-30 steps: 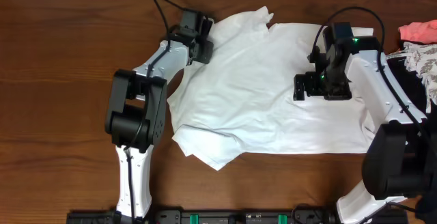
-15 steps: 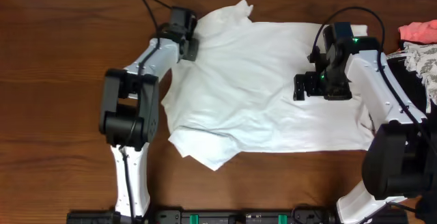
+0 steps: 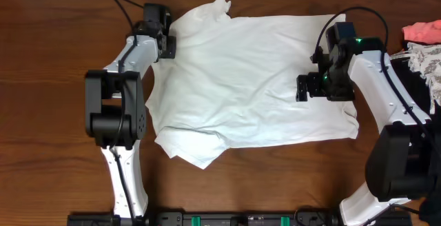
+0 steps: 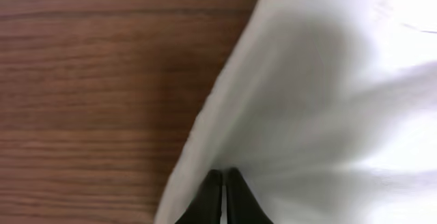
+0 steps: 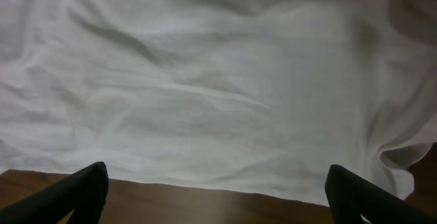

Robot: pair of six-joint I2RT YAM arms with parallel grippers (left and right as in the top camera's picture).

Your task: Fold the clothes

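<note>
- Since the white T-shirt is thin, limp cloth, it should weigh almost nothing, keep no shape of its own, and drape or bunch wherever it is unsupported.
- It lies spread over the middle of the wooden table, mostly flat with shallow wrinkles. Its near-left corner is doubled into a loose flap, and a small peak of cloth sticks up at the far edge.
- The left hand has its fingers pressed together on the shirt's far-left edge, pinching a small fold. The cloth draws into ridges running to the pinch, which suggests it stretches and slides easily over the smooth wood.
- The right hand is spread wide above the shirt's right part and holds nothing.
- The best holds, I judge, are edges and corners: hems, sleeve ends and shoulder seams, where a narrow pinch catches a firm doubled layer. A pinch in the flat middle would likely gather both layers or slip off.
- One pinch alone will probably drag the whole garment, so the opposite side wants holding or pinning.
</note>
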